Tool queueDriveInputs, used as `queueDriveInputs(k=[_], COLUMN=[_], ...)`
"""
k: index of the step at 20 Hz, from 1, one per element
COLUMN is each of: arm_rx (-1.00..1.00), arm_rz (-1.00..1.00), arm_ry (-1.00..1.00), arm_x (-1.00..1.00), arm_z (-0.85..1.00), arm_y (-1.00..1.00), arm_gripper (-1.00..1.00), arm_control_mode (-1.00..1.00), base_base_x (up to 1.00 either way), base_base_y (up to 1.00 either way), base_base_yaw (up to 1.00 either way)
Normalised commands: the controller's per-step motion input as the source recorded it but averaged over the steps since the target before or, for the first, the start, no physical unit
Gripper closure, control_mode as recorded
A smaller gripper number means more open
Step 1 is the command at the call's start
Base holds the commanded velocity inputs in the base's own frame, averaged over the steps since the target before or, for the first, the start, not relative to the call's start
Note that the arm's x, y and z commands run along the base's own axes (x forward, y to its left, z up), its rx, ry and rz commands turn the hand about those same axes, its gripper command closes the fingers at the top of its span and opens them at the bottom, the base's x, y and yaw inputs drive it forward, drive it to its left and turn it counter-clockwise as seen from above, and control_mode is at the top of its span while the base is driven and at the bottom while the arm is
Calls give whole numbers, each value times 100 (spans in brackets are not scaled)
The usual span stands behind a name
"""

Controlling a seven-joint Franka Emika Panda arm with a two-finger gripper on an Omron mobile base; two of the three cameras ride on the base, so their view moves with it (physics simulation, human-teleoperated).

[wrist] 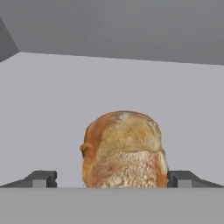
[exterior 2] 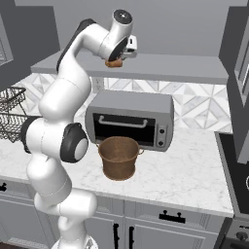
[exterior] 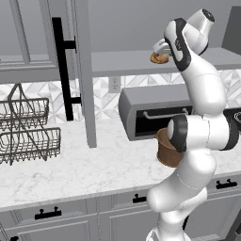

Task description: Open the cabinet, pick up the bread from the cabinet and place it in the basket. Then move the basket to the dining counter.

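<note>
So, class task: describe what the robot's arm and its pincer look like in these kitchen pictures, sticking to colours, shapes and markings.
The arm is glossy white, built of rounded tubular segments with dark grey to black joint bands and round end caps. No loose cables or lettering show. The pincer has two small, dark grey, blocky finger tips, set on a white hand with a dark grey disc cap.

Arm (exterior 2: 63, 112) reaches high, its jaws spread wide and level

glossy white rounded arm (exterior 2: 58, 112), dark joint bands, dark fingertips (wrist: 41, 178)
</note>
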Motion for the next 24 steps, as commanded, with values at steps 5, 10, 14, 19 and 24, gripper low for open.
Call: queueDriveInputs(k=[5,10,14,19,24], arm_rx=[-4,-1,0,0,0], arm_rz=[0,0,0,0,2], arm_ry=[-7,-8,-4,0,0], arm_x=[6,14,8,2,0], arm_z=[-23,-4,0,0,-1], arm_y=[0,0,0,7,13], arm_gripper=[-100,-100,-100,-100,-100], arm_control_mode=[-100,-100,-100,-100,-100], base_base_x=[0,0,0,0,0], base_base_y=[0,0,0,0,0], base_base_yaw=[0,0,0,0,0])
